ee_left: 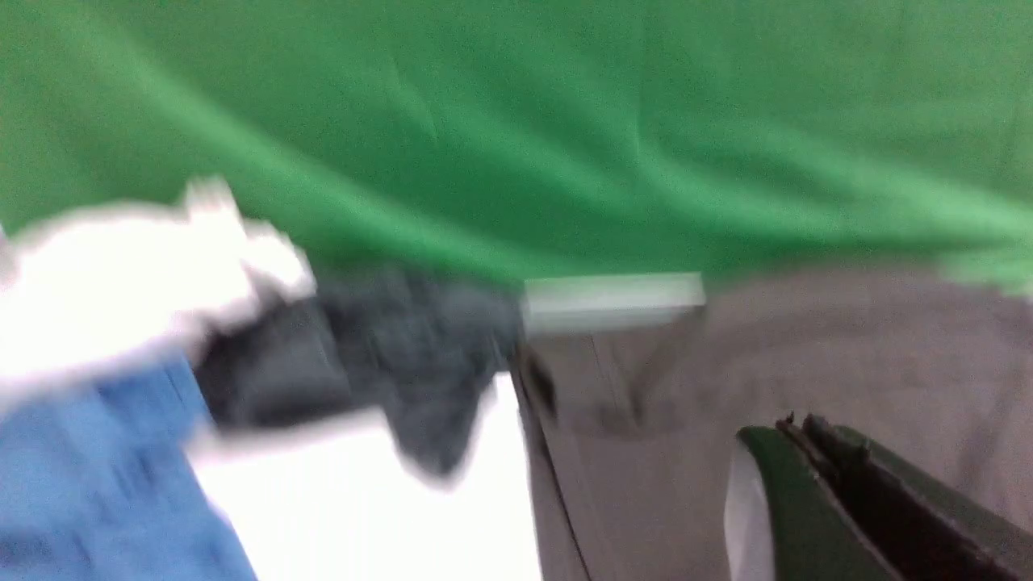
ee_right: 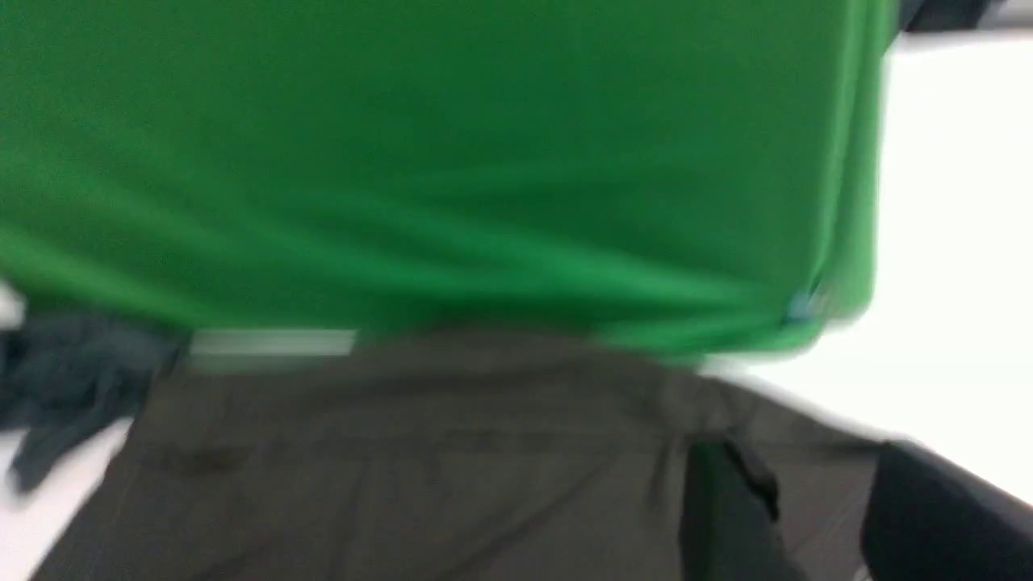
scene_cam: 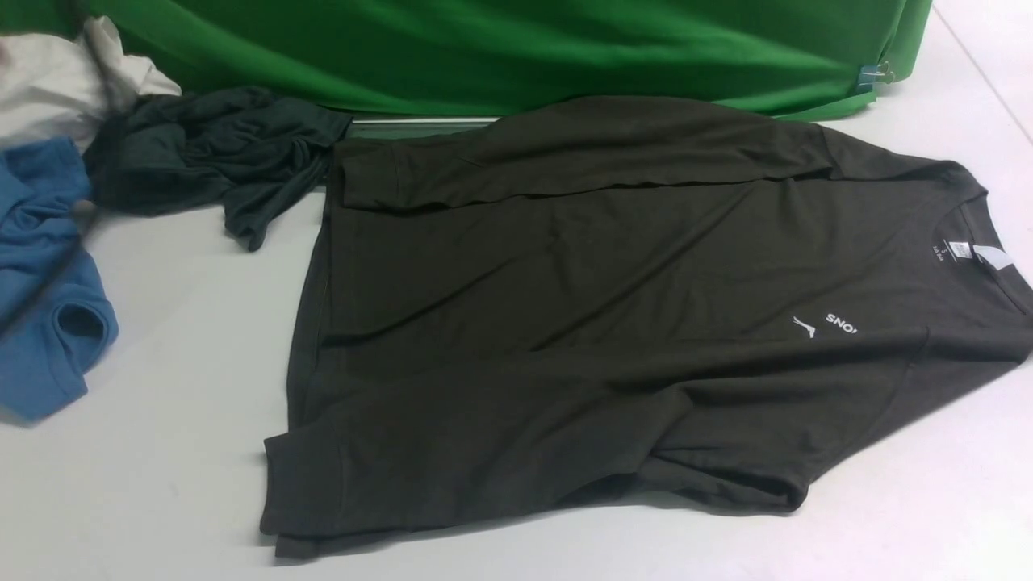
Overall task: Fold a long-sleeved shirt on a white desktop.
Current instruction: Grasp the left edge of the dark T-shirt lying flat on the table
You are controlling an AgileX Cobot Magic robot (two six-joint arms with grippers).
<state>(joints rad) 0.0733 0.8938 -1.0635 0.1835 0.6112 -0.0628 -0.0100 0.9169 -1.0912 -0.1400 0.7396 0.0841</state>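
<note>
The long-sleeved shirt (scene_cam: 613, 323) lies spread on the white desktop (scene_cam: 161, 363), its neck to the right and its hem to the left. Both sleeves are folded in over the body, and the white logo (scene_cam: 823, 325) and neck label (scene_cam: 960, 250) face up. Neither gripper shows in the front view. In the blurred left wrist view my left gripper (ee_left: 799, 421) is shut with nothing in it, hovering over the shirt (ee_left: 807, 347) near its hem. In the blurred right wrist view my right gripper (ee_right: 811, 460) is open above the shirt (ee_right: 403, 468), nothing between its fingers.
A green cloth backdrop (scene_cam: 524, 48) hangs along the far edge. A dark teal-grey garment (scene_cam: 210, 153), a blue shirt (scene_cam: 40, 274) and a white cloth (scene_cam: 48, 81) are heaped at the left. The silver hatch frame (scene_cam: 420, 123) peeks out behind the shirt.
</note>
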